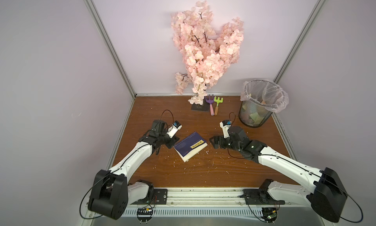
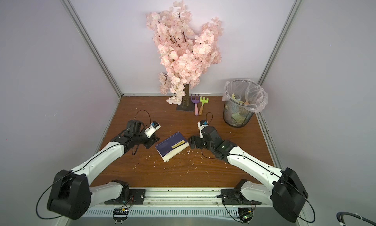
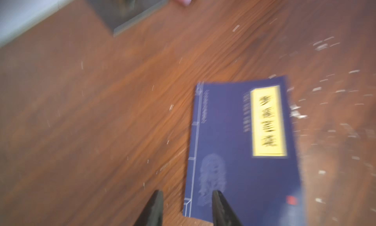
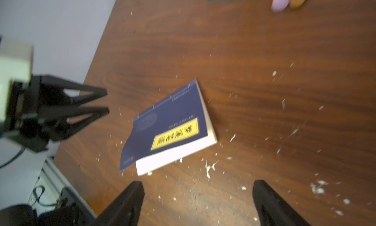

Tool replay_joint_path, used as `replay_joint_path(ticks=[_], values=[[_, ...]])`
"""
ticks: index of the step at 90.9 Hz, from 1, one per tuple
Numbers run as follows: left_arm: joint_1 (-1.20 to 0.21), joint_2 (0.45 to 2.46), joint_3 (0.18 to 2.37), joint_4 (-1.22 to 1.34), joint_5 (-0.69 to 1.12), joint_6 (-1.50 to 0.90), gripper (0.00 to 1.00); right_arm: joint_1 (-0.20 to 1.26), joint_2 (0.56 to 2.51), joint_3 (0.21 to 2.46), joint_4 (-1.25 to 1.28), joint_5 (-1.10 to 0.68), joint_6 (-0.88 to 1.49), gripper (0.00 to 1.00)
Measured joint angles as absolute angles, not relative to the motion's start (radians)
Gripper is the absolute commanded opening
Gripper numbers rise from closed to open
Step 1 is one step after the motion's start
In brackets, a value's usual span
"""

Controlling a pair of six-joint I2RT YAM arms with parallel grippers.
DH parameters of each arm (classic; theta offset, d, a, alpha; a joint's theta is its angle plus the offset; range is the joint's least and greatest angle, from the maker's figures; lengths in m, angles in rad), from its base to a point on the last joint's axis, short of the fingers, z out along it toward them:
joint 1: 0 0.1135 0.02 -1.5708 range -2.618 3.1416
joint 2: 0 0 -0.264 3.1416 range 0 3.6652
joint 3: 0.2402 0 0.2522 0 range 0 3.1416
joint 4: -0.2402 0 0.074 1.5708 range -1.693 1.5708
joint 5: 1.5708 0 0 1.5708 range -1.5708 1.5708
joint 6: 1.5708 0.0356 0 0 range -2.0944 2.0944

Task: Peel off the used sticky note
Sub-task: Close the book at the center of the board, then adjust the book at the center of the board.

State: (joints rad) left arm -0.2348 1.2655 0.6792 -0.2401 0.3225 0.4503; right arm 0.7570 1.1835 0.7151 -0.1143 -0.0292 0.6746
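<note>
The white-and-black left arm (image 1: 140, 153) reaches inward and low, its black two-finger left tool (image 3: 187, 194) parted narrowly, holding nothing. The white-and-black right arm (image 1: 284, 161) mirrors it from the opposite side, its black right tool (image 4: 199, 184) spread wide and empty. Both tools point toward each other, well apart.

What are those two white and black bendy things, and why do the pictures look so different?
They are two robot arms with pinching grippers. Two pictures come from two cameras high above. The other two come from small cameras on the arms' wrists, so they look close and blurry. On the brown wooden table lies a dark blue book with a yellow label. Behind it are a pink blossom tree, a purple toy rake, a green toy rake and a black mesh bin. The left gripper and the right gripper are both open and hold nothing.
</note>
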Motion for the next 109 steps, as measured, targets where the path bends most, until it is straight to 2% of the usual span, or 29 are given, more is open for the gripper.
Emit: replay_joint_path(ticks=[13,27,47,71,91,109], values=[[-0.235,1.372,0.636,-0.202,0.192,0.445,0.35,0.826,1.223,0.597,0.014,-0.087,0.765,0.87],[-0.249,1.434,0.633,-0.183,0.134,0.446,0.36,0.838,1.291,0.502,0.197,-0.134,0.881,0.88],[-0.279,1.438,0.632,-0.204,0.163,0.473,0.38,0.839,1.461,0.503,0.408,-0.163,1.0,0.93],[-0.395,1.397,0.602,-0.242,0.209,0.52,0.39,0.788,1.637,0.585,0.584,-0.192,1.075,0.93],[-0.456,1.385,0.596,-0.273,0.271,0.525,0.4,0.714,1.695,0.656,0.569,-0.21,1.05,0.94],[-0.457,1.38,0.601,-0.279,0.326,0.501,0.49,0.666,1.658,0.718,0.397,-0.199,0.936,0.94]])
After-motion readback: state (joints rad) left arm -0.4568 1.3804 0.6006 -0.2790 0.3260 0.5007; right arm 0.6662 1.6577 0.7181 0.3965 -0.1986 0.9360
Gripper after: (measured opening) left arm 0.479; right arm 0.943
